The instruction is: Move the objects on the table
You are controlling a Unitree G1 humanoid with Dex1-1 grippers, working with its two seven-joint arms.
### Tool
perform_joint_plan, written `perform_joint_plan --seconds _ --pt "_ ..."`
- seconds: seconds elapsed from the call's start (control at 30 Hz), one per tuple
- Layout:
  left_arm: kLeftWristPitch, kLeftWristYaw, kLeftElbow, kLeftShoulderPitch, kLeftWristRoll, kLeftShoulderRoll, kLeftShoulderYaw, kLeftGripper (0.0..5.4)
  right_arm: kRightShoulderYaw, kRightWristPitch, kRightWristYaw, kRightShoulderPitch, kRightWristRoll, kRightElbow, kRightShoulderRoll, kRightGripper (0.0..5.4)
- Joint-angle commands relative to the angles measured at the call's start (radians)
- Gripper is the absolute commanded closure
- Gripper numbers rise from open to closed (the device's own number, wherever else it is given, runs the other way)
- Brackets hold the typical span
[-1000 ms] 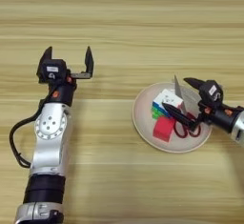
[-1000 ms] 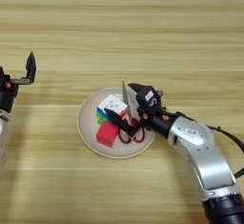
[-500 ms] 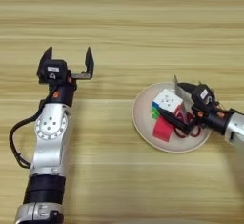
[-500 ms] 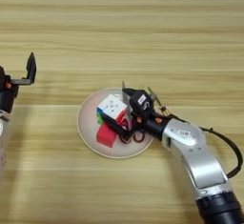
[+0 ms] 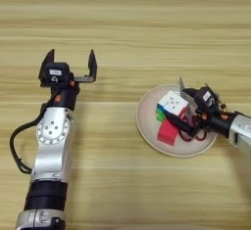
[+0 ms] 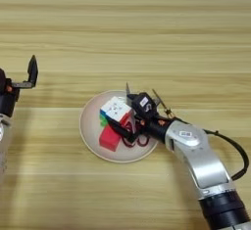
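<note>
The right arm comes in from the near right edge, and its right gripper (image 6: 131,119) is low over the plate (image 6: 90,126), which sits on the table (image 6: 147,38) right of centre. All three objects are piled in that plate: the red cube (image 6: 109,138) nearest, the puzzle cube (image 6: 115,110) just behind it with its white face up, touching or almost, and the scissors (image 6: 133,137) on the right side with red handles showing under the gripper. Fingers look spread, one by the puzzle cube and one down at the scissors. I can't tell if it actually holds anything; looks more like it's lining up on the scissors or the puzzle cube, probably to lift one out of the plate. With things packed this tight, a pick could nudge the neighbours. Further back and to the left, the left gripper (image 5: 68,65) hangs above bare table, fingers wide apart and empty, well away from the plate; likely parked out of the way.
</note>
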Motion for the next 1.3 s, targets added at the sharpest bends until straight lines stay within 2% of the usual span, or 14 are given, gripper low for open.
perform_joint_plan --seconds 0.03,0.37,0.9,1.13,1.3 --pt "-0.004 -0.001 0.001 0.006 0.003 0.002 -0.006 0.00 0.013 0.023 0.000 -0.022 -0.016 0.010 -0.001 0.91" --pt "-0.007 -0.002 -0.001 0.007 0.000 0.002 -0.008 0.00 0.036 0.049 0.012 -0.024 -0.022 0.014 -0.008 2.03" --pt "-0.009 -0.005 -0.001 0.001 -0.002 0.005 -0.008 0.00 0.031 0.085 0.023 -0.024 -0.007 -0.011 -0.010 2.06" --pt "-0.010 -0.004 0.005 -0.004 -0.001 0.004 -0.007 0.00 -0.009 0.118 0.016 -0.033 0.023 -0.103 -0.020 2.06" --pt "-0.011 -0.003 0.010 -0.008 -0.001 0.003 -0.007 0.00 -0.066 0.149 0.002 -0.037 0.051 -0.176 -0.033 2.06"
